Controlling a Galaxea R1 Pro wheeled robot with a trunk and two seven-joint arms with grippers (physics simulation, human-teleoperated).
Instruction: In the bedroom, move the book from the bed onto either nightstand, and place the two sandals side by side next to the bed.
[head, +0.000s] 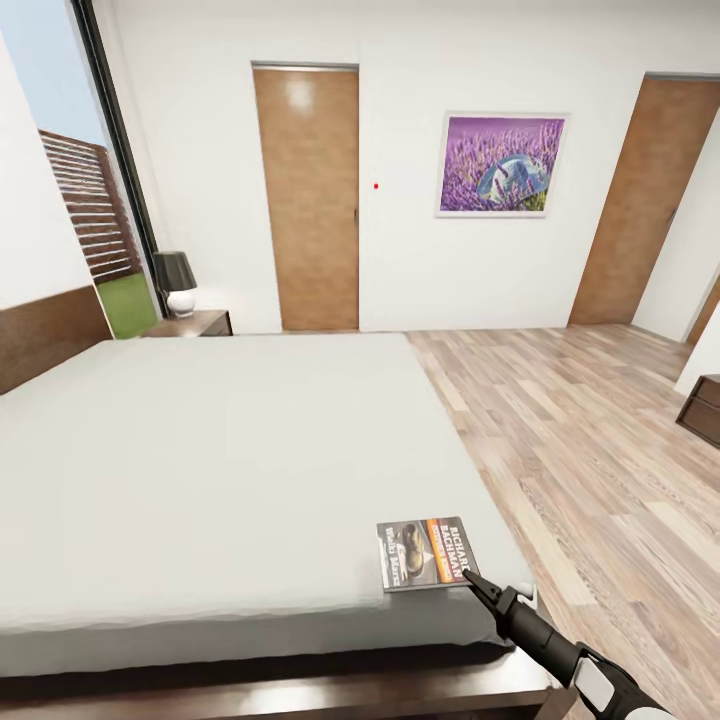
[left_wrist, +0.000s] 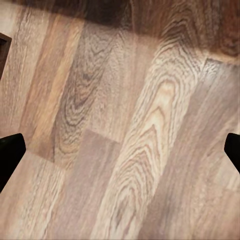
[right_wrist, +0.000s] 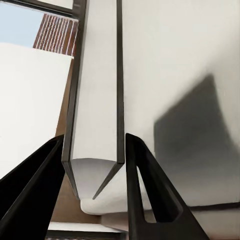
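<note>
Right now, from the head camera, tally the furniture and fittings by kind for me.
bed: 1
nightstand: 1
lamp: 1
book: 1
doors: 2
picture: 1
drawer unit: 1
Total: 8

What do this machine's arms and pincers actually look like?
In the head view, the right arm is a black tube with a white-grey cuff near the wrist, narrowing to a slim black right gripper. Its fingers are flat, matte black wedges tapering to points. The left gripper shows two black fingertips. No cables or markings are visible.
</note>
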